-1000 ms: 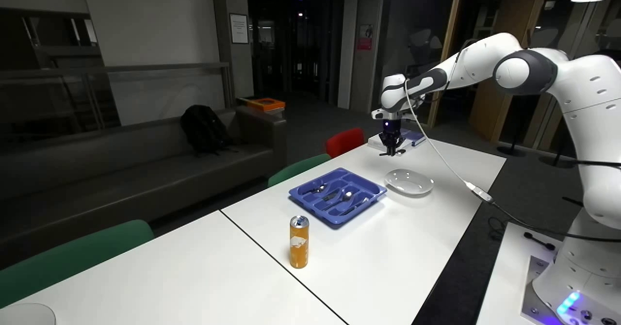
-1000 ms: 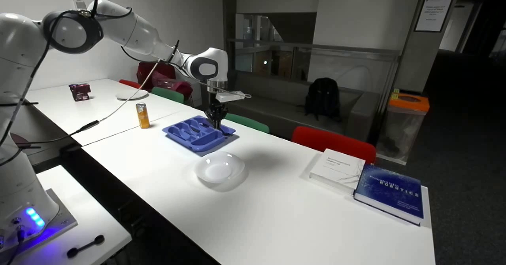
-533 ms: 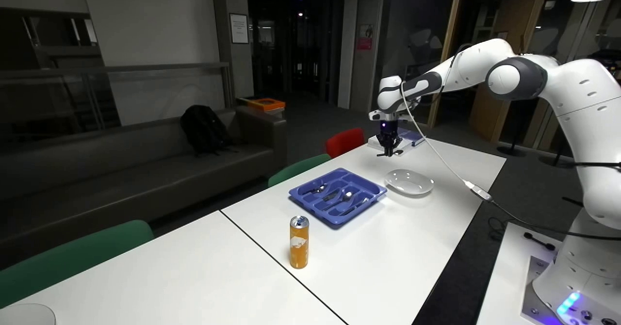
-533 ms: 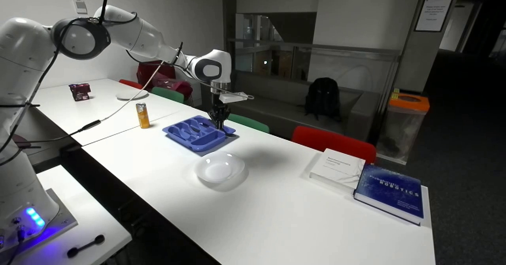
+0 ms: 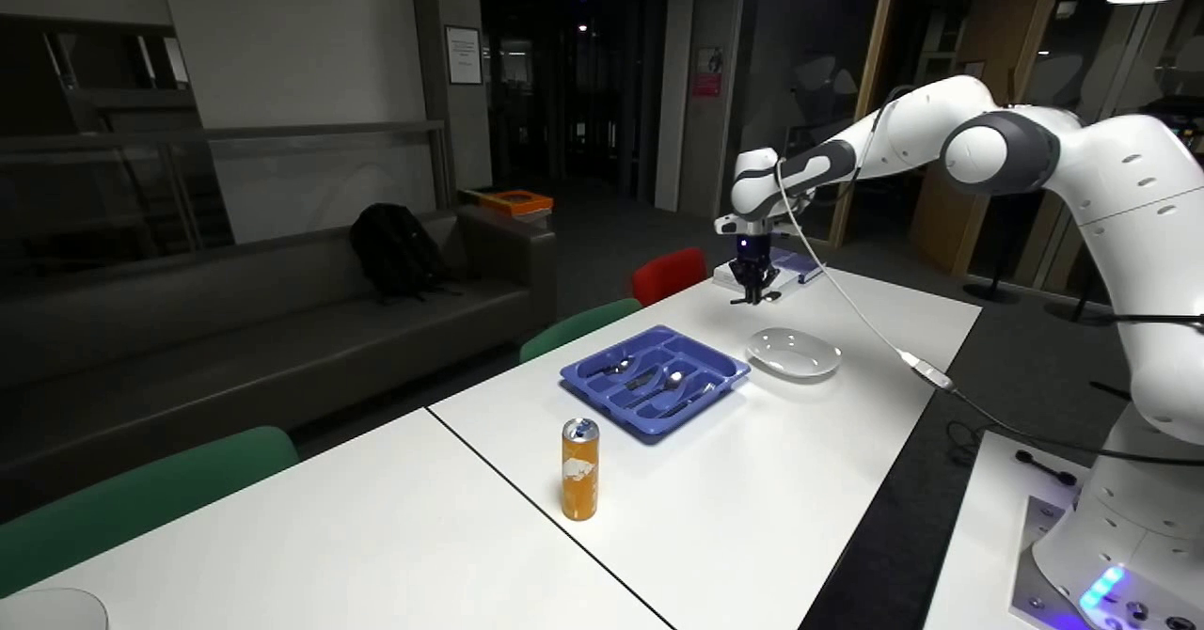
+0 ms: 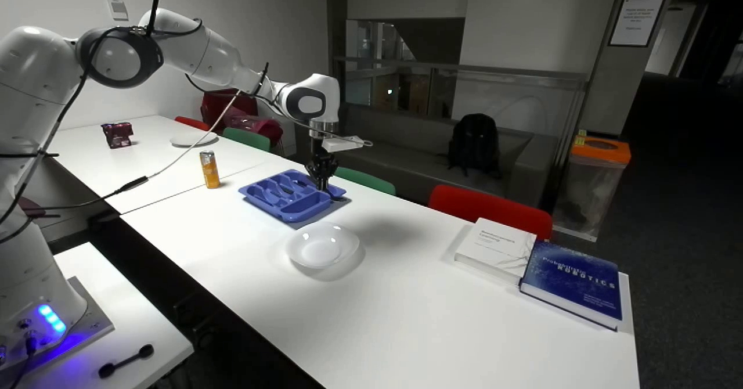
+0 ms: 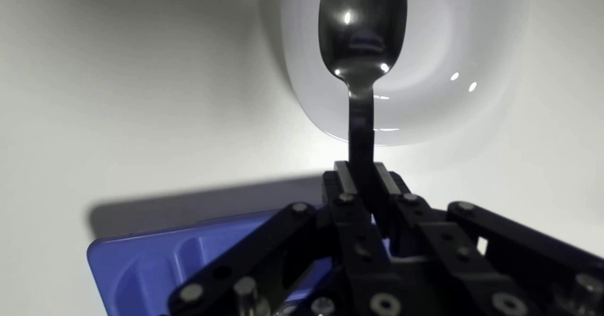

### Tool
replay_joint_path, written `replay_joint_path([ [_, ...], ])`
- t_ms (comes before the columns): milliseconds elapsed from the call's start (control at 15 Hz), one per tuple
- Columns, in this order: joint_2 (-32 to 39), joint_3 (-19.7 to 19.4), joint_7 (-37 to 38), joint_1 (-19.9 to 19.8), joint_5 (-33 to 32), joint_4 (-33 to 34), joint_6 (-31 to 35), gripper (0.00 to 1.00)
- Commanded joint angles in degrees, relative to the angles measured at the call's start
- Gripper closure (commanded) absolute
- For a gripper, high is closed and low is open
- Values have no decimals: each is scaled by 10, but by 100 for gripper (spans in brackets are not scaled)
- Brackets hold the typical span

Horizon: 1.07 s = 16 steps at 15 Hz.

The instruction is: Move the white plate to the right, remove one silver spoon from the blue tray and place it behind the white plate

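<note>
My gripper [image 7: 362, 172] is shut on the dark-looking handle of a silver spoon [image 7: 362, 28]. The bowl of that spoon points away from the fingers and covers part of the white plate [image 7: 443, 113] in the wrist view. An exterior view has the gripper [image 5: 752, 299] raised above the table, the spoon [image 5: 773, 295] lying roughly level in it. The white plate [image 6: 322, 247] rests on the table beside the blue tray [image 6: 305, 205]. More silver cutlery, including a spoon [image 5: 673, 381], lies in the tray's compartments. Part of the tray [image 7: 137, 254] shows beneath the gripper in the wrist view.
An orange can [image 5: 579, 470] stands near the tray. A white book [image 6: 496, 247] and a blue book [image 6: 572, 284] lie toward one table end. Green and red chairs [image 6: 490, 209] line the far edge. A cable [image 5: 847, 291] hangs from the arm.
Early in the last second the arm shifted slightly, carrying the gripper and spoon a little way. Over the latest half second it is nearly still. Plate and tray stay put.
</note>
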Motion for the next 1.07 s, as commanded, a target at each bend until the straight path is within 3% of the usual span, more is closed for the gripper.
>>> replay_joint_path([
  [0, 20, 7, -48, -9, -7, 24, -2, 97],
  [467, 50, 10, -183, -24, -7, 42, 63, 97],
  [1000, 60, 18, -187, -49, 37, 66, 166, 97],
])
